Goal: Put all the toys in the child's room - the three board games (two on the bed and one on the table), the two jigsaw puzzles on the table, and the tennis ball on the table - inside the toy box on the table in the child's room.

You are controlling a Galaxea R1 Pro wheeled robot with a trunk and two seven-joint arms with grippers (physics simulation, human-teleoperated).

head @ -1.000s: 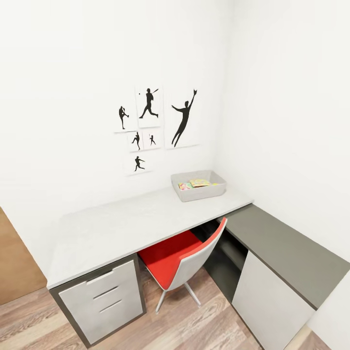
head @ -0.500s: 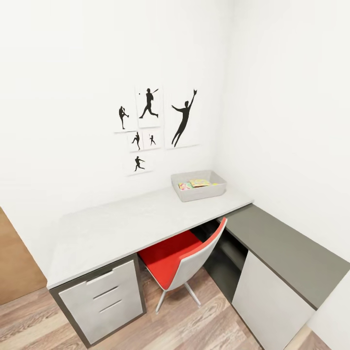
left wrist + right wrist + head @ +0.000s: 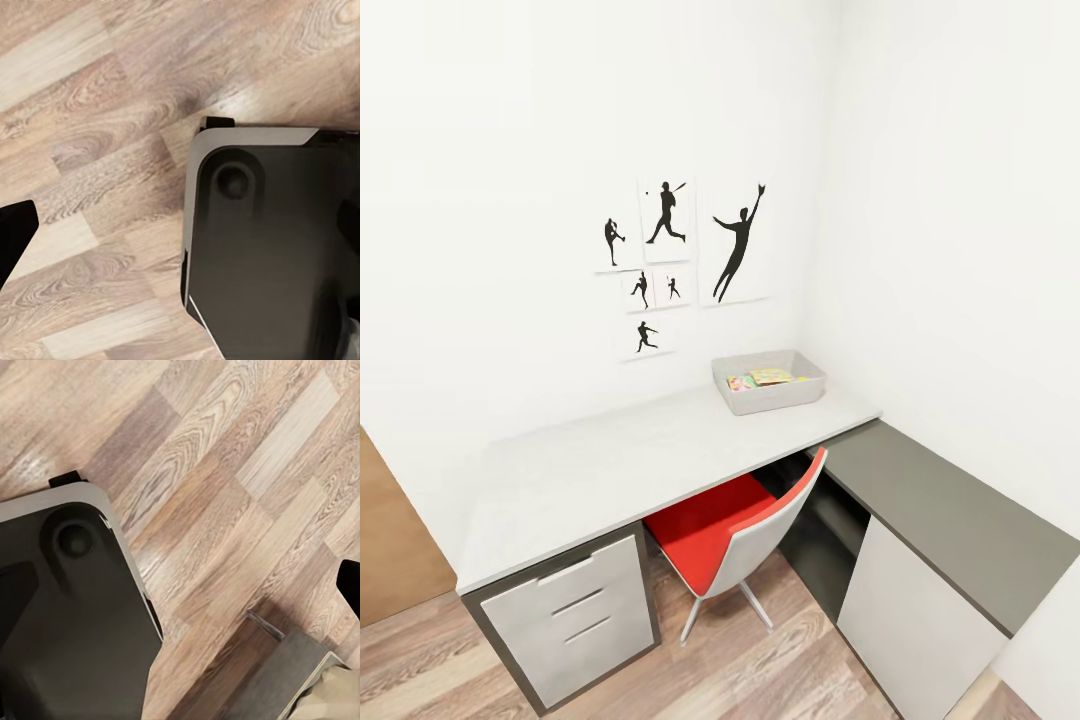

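Note:
The light-grey toy box (image 3: pixel 800 392) stands at the far right end of the table (image 3: pixel 610 460), against the wall. Bright flat toys lie inside it: a yellow-green printed piece (image 3: pixel 771 377) and a pink and green one (image 3: pixel 739 383); which are board games and which jigsaw puzzles I cannot tell. The tennis ball is out of view. Both wrist views look down on the wood floor, with one dark fingertip (image 3: pixel 15 240) at each side edge of the frame, nothing held.
A red-and-white swivel chair (image 3: pixel 735 535) is tucked under the desk between the white drawers (image 3: pixel 575 610) and the lower dark-grey section (image 3: pixel 950 510). My dark base (image 3: pixel 270 247) shows over the floor. A dark-grey frame corner with beige above (image 3: pixel 300 682) lies near the right arm.

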